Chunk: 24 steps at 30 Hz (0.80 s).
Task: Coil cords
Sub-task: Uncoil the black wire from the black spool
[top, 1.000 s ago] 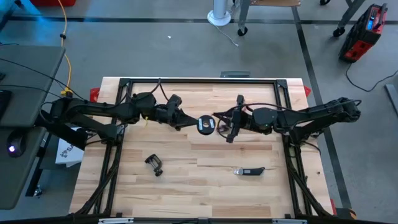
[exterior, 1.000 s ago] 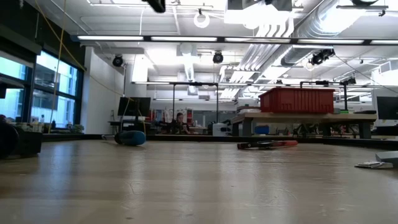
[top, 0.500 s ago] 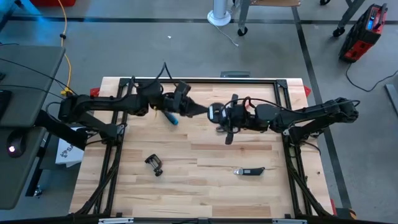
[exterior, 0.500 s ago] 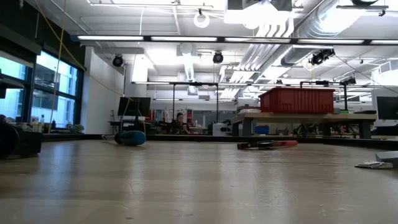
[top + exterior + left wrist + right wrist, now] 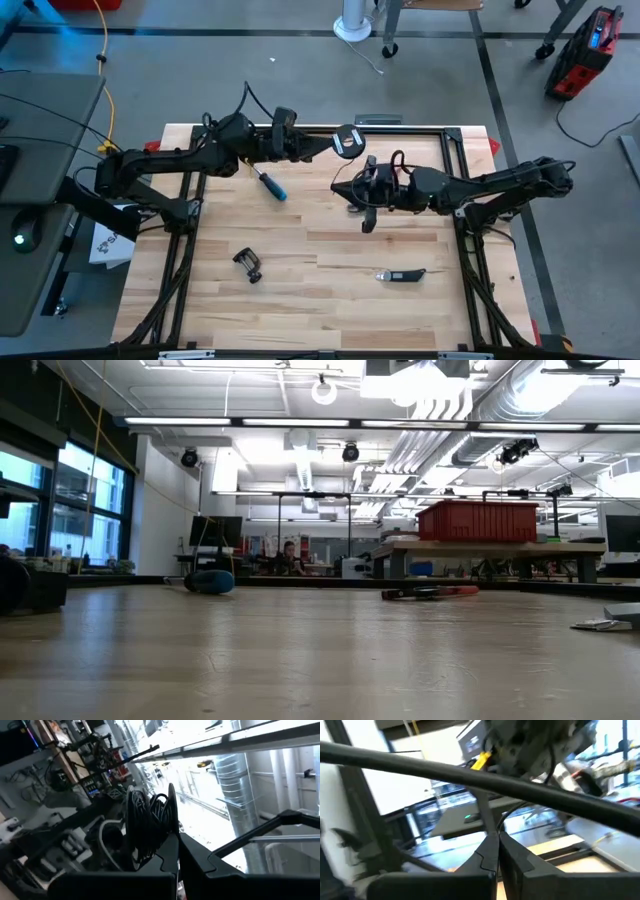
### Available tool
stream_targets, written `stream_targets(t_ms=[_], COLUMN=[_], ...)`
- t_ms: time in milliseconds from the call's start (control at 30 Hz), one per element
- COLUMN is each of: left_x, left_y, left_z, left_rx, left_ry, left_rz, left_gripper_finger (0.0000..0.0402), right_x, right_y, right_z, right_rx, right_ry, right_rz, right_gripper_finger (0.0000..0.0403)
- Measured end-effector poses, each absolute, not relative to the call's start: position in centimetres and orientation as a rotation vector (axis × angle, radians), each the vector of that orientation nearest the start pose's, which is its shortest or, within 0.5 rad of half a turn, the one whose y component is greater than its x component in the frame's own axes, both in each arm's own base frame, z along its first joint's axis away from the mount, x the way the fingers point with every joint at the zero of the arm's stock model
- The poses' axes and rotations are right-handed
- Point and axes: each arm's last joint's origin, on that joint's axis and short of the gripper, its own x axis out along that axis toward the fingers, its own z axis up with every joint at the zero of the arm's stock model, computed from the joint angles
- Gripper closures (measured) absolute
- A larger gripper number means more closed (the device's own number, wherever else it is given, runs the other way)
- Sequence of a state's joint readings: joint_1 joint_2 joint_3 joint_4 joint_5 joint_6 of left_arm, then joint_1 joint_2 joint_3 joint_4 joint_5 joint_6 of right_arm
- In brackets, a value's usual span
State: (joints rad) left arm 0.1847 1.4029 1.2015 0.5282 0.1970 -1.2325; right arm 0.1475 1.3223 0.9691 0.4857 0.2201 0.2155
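1. The reel (image 5: pixel 348 141) is held up in the air over the far middle of the desk (image 5: pixel 330 250), near its far rail; the left gripper (image 5: pixel 333 146) has its jaws pinching the reel by the rim

2. In the left wrist view the reel (image 5: pixel 150 822) shows as a slim black disc with dark cord (image 5: pixel 156 812) wound loosely between its two flanges, several loops bulging out

3. The right gripper (image 5: pixel 345 190) sits just near of the reel, over the middle of the desk, its jaws pressed together; a thin dark strand seems to run from it, but whether it is pinched there I cannot tell

4. Judged from its look, the reel is light and rigid, smooth plastic that could slip or twist if gripped only at the edge; a hold across both flanges looks steadier

5. The cord looks like thin cable, limp and springy, likely to snag, kink or jump off the flanges; it probably wants gentle, even tension, taken close to the reel
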Motion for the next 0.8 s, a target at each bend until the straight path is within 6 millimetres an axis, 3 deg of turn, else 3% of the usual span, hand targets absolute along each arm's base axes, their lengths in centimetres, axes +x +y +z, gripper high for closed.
stream_targets(t_ms=[133,367,800], left_x=[30.7,27.5,24.1], left_y=[5.7,5.8,3.3], left_z=[40.9,42.1,39.1], left_rx=[-1.107,-1.038,-0.902], left_ry=[-0.265,-0.146,0.337], left_rz=[-0.192,-0.176,-0.038], left_gripper_finger=[0.0401,0.0401,0.0398], right_x=[29.8,28.6,26.2], right_y=[4.7,5.5,5.3], right_z=[34.1,34.2,35.0], right_rx=[0.250,0.212,0.216], right_ry=[-0.111,-0.021,0.060], right_rz=[-0.002,0.024,0.081], right_gripper_finger=[0.0403,0.0403,0.0403])
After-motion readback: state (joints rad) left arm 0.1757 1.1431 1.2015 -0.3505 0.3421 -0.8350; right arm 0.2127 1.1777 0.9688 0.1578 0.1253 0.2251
